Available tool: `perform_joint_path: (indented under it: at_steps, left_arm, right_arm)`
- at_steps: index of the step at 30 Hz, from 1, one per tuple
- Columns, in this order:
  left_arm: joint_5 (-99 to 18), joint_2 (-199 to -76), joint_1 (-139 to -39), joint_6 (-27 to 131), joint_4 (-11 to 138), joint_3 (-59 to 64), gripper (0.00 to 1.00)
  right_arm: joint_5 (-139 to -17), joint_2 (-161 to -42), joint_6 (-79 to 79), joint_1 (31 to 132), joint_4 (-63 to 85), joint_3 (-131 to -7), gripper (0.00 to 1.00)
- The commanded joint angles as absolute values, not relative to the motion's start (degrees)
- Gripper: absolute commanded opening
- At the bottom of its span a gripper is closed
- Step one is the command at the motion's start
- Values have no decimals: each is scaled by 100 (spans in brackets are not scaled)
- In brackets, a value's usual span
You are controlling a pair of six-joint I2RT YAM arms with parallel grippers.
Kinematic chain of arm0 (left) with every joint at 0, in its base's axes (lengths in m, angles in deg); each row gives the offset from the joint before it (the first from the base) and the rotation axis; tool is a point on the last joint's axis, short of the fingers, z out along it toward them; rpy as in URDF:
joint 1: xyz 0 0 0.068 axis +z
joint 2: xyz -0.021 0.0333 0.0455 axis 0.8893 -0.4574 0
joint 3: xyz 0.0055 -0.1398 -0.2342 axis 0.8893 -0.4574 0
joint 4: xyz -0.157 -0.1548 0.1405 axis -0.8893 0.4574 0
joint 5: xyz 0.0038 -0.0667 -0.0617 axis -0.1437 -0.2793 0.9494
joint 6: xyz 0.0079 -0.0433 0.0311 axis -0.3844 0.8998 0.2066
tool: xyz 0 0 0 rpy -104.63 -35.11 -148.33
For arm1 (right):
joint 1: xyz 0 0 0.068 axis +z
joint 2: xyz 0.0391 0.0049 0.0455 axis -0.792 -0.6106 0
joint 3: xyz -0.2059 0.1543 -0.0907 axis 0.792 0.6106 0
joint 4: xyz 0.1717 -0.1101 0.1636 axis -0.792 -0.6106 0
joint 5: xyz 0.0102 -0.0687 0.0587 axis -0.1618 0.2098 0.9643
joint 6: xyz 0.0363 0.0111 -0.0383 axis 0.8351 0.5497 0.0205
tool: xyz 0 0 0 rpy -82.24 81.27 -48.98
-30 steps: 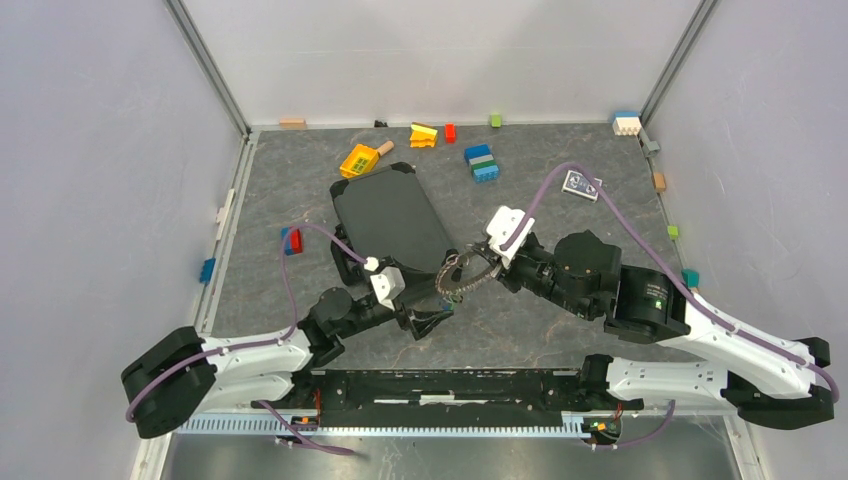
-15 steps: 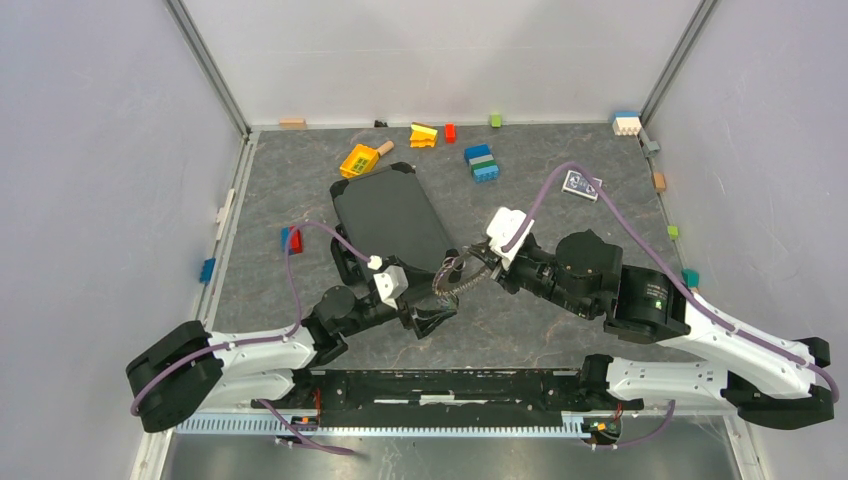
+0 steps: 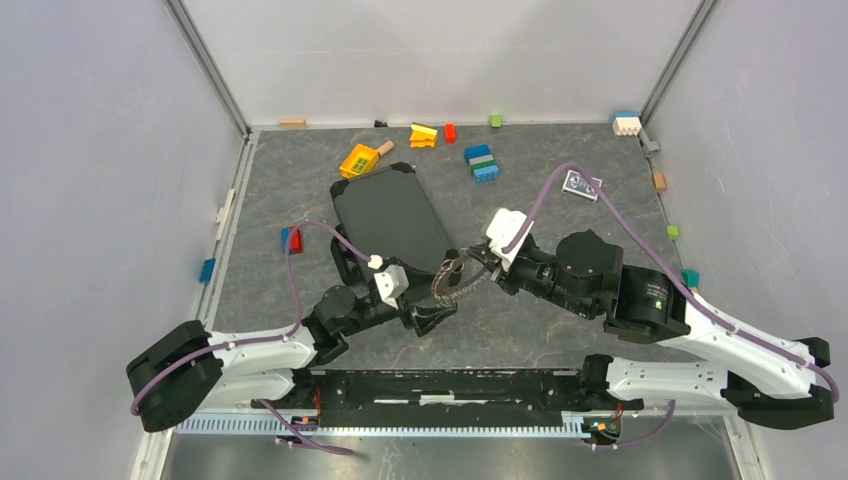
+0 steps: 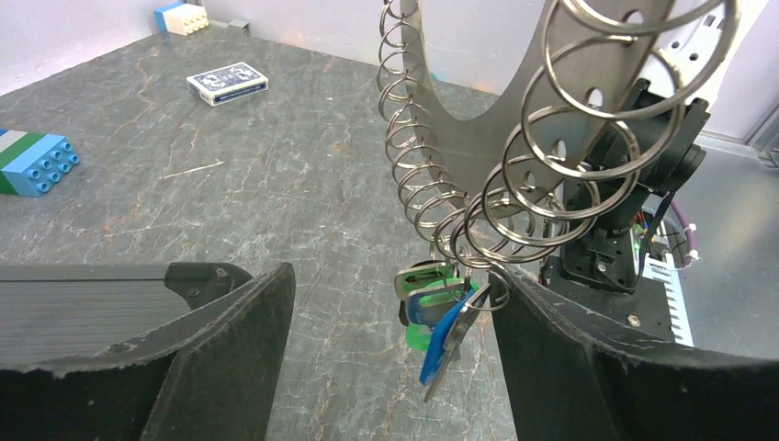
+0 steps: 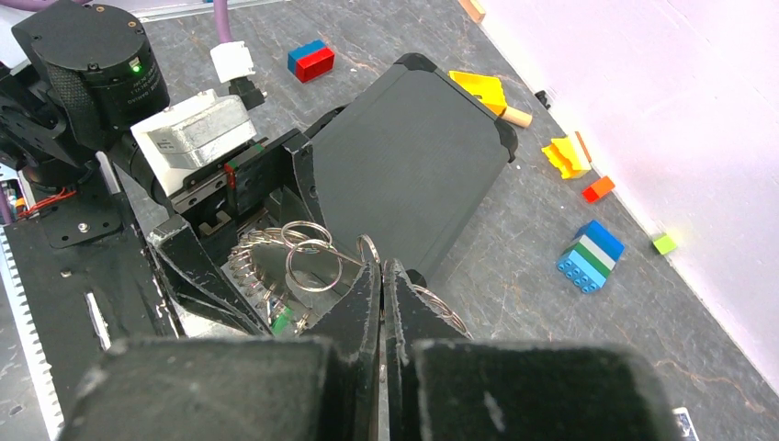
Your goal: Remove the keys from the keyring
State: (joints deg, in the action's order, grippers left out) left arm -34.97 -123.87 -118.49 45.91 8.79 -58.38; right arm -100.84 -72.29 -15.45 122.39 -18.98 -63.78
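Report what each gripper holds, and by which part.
The right gripper is shut on the keyring, pinching its edge. The left gripper holds nothing; its open fingers flank the hanging keys.
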Motion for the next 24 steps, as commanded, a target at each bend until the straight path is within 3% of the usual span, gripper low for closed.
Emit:
perform_joint_path:
  at_steps: [1, 15, 24]
  left_arm:
    - [-3411, -12375, -11877, 4686, 716, -5633, 82]
    - [-3368, -12276, -11877, 4662, 1136, -5528, 64]
    - [-3341, -12218, -11873, 4616, 1315, -5501, 43]
  right_arm:
    - [-10103, -7100, -1493, 12259, -1392, -6474, 0]
    - [-10156, -7107, -1493, 12258, -1333, -6376, 0]
    - [-10329, -7065, -1537, 12259, -1300, -6331, 0]
